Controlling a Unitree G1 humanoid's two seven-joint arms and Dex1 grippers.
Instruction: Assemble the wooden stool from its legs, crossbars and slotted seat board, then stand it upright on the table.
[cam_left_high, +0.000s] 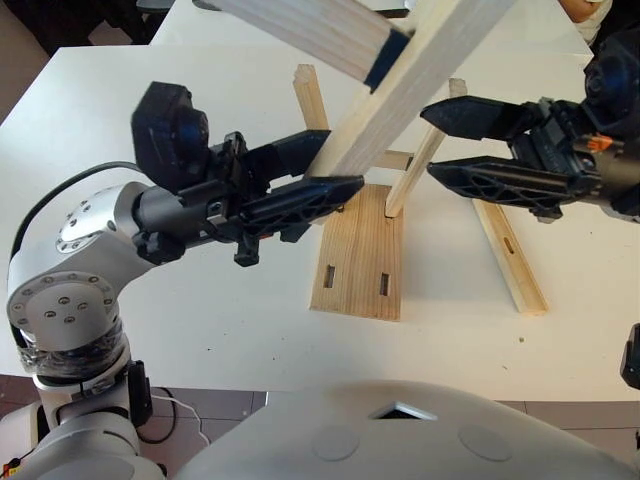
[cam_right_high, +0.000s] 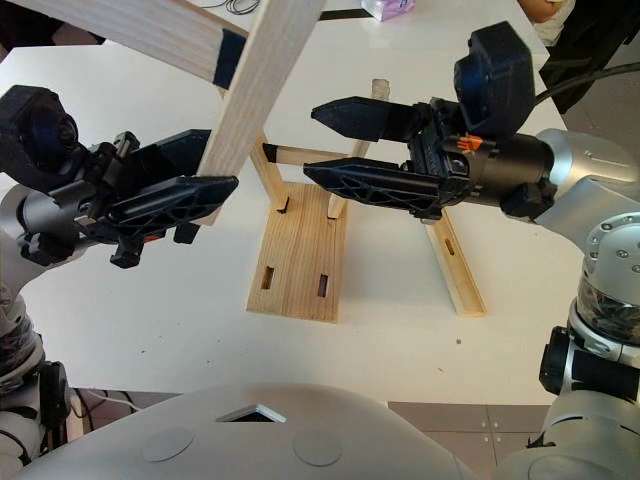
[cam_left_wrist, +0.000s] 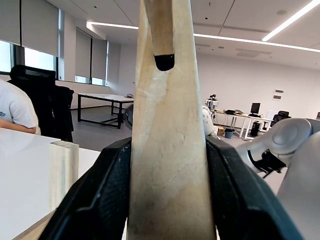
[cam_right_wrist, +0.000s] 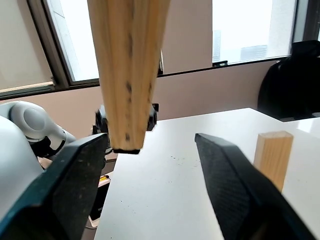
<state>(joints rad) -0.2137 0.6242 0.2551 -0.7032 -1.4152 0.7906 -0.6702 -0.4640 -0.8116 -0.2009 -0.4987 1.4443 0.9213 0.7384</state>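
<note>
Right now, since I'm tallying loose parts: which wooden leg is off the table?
The leg clamped in the left gripper, tilted above the seat board; the slotted leg lies flat on the table.

Leg frame (cam_left_high: 400, 90) in left gripper (cam_left_high: 345, 160) runs off the top edge in both eye views, so its upper end is unseen; it's cut off top & bottom in the left wrist view too. Seat board (cam_left_high: 355, 265): far end partly visible between the grippers. Loose leg (cam_left_high: 512, 262): only upper tip covered by right gripper (cam_left_high: 428, 142).
</note>
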